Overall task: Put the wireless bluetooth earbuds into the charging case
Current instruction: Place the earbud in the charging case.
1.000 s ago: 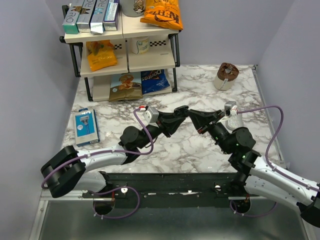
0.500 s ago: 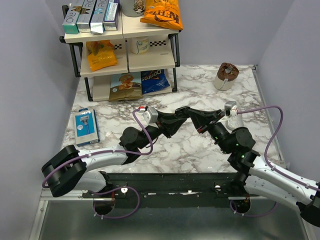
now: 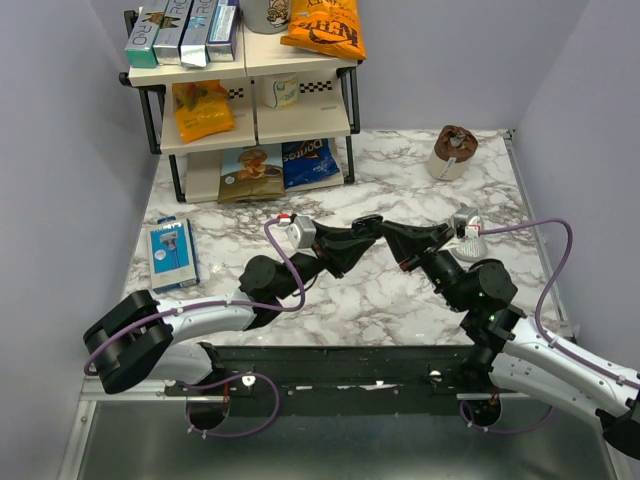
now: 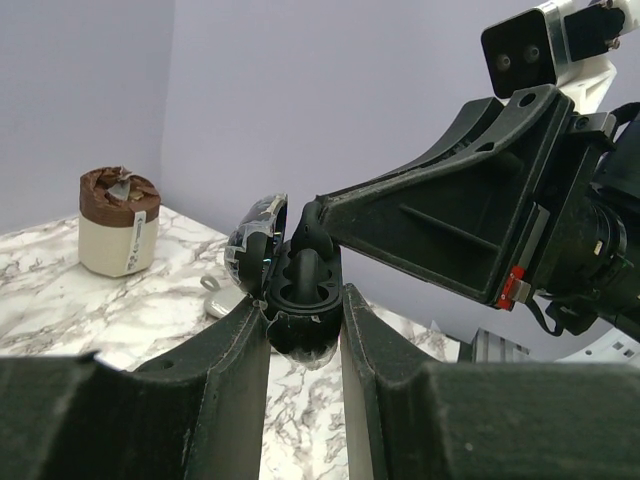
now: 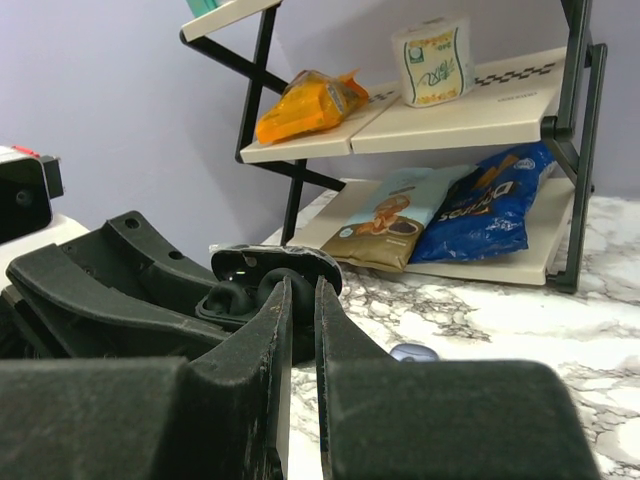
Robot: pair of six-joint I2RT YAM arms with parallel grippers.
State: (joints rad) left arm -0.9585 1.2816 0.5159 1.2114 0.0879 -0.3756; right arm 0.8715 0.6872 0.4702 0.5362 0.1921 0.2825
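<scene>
The black charging case (image 4: 300,318) hangs above the table with its lid (image 4: 256,232) flipped open, and my left gripper (image 4: 305,305) is shut on its body. My right gripper (image 5: 298,287) comes in from the opposite side, its tips inside the open case (image 5: 232,298). It is shut on a glossy black earbud (image 5: 276,281), which sits at a socket in the case. The earbud (image 4: 308,268) shows under the right fingertips (image 4: 314,222) in the left wrist view. From above, both grippers meet at mid-table, left gripper (image 3: 362,230) and right gripper (image 3: 386,233). No other earbud shows clearly.
A shelf rack (image 3: 250,100) with snack bags stands at the back left. A brown-lidded cup (image 3: 452,152) stands at the back right. A blue box (image 3: 172,253) lies at the left edge. A small pale object (image 4: 224,300) lies on the marble under the grippers.
The right arm's wrist and elbow have shifted slightly to the right and nearer. Both grippers stay together at the case, with their grips unchanged.
</scene>
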